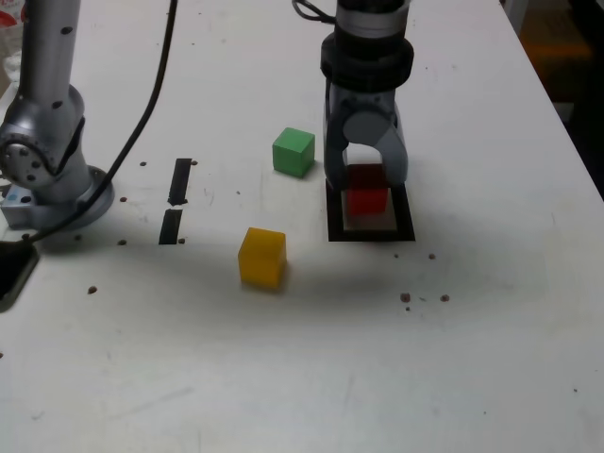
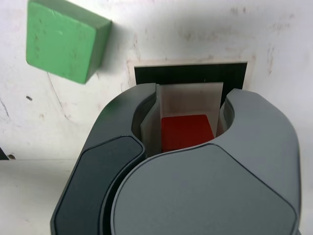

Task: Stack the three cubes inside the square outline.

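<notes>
The gripper point(image 1: 366, 193) stands over the square outline point(image 1: 332, 219), its jaws clenched on the red cube point(image 1: 367, 200), which sits within the outline's white centre. Whether the cube already rests on the table point(image 1: 302, 377) or hangs just above it is hard to tell from either view. In the wrist view the red cube point(image 2: 186, 131) shows between the two jaw shells, with the black frame of the square outline point(image 2: 188, 73) beyond it.

The green cube point(image 1: 293, 151) lies just beside the outline, off its far corner toward the exterior view's left. The yellow cube point(image 1: 261, 256) sits near the outline on the same side, nearer the camera, apart from both other cubes.

The cubes look like small rigid blocks, probably light, with flat, smooth faces, so they are unlikely to deform but could slip or twist if pinched off-centre. The fair hold is across two opposite side faces, mid-height, jaws square to the faces. Being much smaller than the gripper, a cube set down crooked would make the stack above it lean.
</notes>
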`<state>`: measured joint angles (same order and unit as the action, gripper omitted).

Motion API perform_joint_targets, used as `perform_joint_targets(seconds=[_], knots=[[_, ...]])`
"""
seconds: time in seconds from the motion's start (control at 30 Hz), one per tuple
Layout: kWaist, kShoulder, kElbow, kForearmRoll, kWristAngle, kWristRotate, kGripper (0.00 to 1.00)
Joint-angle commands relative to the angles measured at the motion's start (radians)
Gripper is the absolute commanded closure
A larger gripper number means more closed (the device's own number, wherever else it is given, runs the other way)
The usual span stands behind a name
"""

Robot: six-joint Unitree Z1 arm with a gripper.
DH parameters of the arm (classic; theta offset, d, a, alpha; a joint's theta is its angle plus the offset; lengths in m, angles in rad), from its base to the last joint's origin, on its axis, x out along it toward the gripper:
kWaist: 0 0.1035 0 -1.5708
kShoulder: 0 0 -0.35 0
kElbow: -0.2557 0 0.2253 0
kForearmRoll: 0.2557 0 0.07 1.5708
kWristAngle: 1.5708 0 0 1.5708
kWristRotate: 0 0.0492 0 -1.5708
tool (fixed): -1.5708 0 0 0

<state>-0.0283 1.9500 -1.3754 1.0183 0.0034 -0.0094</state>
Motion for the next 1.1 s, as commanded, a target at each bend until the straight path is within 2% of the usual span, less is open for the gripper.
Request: perform_joint_targets(seconds=[0.0,0.27,0.53,1.07], knots=[[0.005,0.006,-0.002,-0.003,0.003,-0.003,0.87],[0.014,0.014,0.002,-0.005,0.018,-0.012,0.85],[0.015,0.017,0.008,-0.007,0.013,-0.014,0.78],[0.015,0.024,0.018,-0.001,0.006,-0.013,0.46]])
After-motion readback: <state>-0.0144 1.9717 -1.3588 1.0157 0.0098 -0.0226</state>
